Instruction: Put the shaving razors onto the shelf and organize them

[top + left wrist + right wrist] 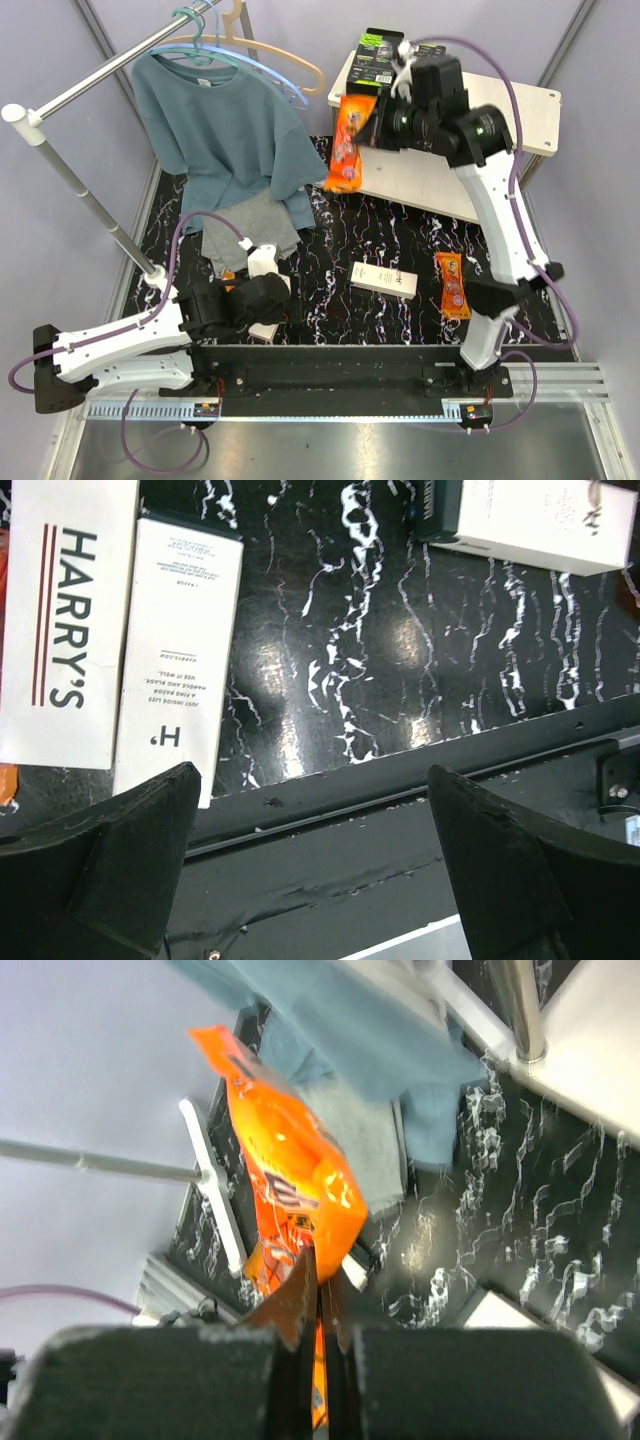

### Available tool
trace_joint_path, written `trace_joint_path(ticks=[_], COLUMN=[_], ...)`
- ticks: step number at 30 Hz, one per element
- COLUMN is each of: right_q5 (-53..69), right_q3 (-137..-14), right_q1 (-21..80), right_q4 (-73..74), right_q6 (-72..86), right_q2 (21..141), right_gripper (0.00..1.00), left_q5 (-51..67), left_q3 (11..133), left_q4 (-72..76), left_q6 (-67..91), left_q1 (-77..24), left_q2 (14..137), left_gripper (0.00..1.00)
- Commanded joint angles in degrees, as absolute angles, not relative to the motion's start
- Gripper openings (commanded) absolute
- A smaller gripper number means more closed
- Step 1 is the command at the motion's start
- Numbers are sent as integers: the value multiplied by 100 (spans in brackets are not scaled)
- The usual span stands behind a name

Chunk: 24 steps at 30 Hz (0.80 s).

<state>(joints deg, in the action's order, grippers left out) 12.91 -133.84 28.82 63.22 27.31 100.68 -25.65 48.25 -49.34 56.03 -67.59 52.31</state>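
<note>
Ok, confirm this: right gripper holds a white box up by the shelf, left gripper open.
One thing is wrong: the right gripper holds an orange pack, not a white box, as the right wrist view shows. The shelf and open left gripper stand.

Black marbled table (400, 235): cream two-tier shelf (520, 110) at far right corner; slim white box (384, 280) and orange blister pack (452, 285) mid-table. Shelf top: black-and-green box (375, 58), far left corner.

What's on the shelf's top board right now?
A black-and-green box sits at the far left corner of the shelf. The right arm covers the board's middle, hiding anything beneath. The orange pack hangs in the right tool, not yet set down.
</note>
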Motion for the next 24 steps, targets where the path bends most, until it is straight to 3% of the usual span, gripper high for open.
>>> trace_joint_path(ticks=[1,3,8,15,24], right_q5=[1326,1938,2259,2557,3190], right_q3=[-16871,-17287,-14926,-15846,-15662], right_q1=[2734,2358,1908,1222,54], right_q4=[7891,7754,6163,6601,6521], right_q6=[2399,2679,2918,2892,2971], right_q2=[11441,11672,10566,10731,10573], right_gripper=[0,0,0,0,0], left_q5=[-2602,-2593,-2575,-2575,-2522], left_q3=[4729,4711,4658,4597,4570], left_q4=[-4764,-4755,-4737,-4694,-4658], left_q6=[5581,5590,5581,5607,5599], left_q1=[-6741,-6741,-6741,-6741,-6741], left_q2=[5212,5195,5159,5185,5238], left_gripper=[99,99,99,99,99])
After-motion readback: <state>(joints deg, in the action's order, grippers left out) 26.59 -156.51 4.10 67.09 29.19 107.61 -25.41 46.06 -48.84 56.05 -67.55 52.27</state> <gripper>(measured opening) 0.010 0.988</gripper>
